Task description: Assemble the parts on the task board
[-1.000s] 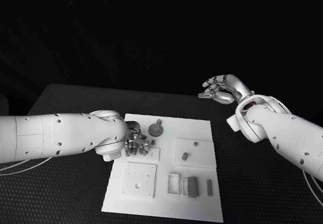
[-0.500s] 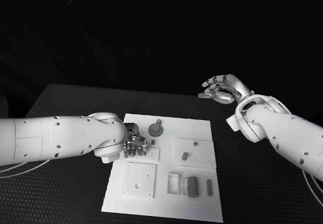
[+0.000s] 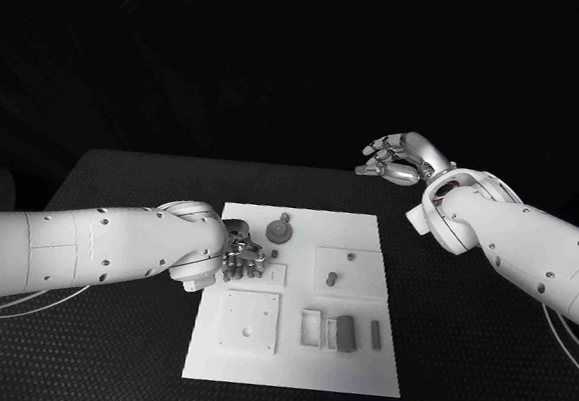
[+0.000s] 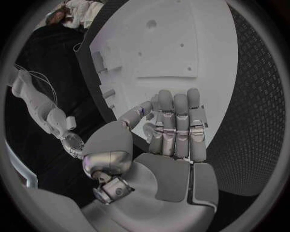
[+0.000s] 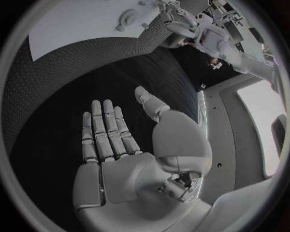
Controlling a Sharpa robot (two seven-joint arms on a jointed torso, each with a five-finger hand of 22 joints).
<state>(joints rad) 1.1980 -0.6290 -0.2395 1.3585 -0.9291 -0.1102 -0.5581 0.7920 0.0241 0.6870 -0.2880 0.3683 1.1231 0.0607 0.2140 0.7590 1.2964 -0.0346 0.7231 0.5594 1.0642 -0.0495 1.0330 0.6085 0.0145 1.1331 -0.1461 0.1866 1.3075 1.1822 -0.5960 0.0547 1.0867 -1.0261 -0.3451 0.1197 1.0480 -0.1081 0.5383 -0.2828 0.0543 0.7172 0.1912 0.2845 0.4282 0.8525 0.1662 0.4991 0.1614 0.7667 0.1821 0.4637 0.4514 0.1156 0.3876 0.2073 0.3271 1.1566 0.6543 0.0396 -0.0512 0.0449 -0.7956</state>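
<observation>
The white task board [image 3: 338, 369] lies mid-table. On it are a round grey part [image 3: 279, 229], a short peg [image 3: 350, 258], a small upright piece [image 3: 330, 279], a square plate [image 3: 252, 318], and near the front a frame [image 3: 310, 327], a block [image 3: 346, 333] and a slim bar [image 3: 377, 334]. My left hand [image 3: 241, 256] hovers over the board's left side beside the round part. In the left wrist view its fingers [image 4: 175, 121] stretch out above the board [image 4: 181, 48] with nothing in them. My right hand [image 3: 397, 160] is raised beyond the table's far edge, its palm [image 5: 115, 145] bare.
The black textured table [image 3: 133, 179] surrounds the board on all sides. My left forearm [image 3: 94, 249] crosses the table's left half. My right forearm [image 3: 530, 250] hangs over the right side. In the right wrist view the board [image 5: 79, 24] lies far from that hand.
My left hand has barely moved. The right arm and the parts have stayed put.
</observation>
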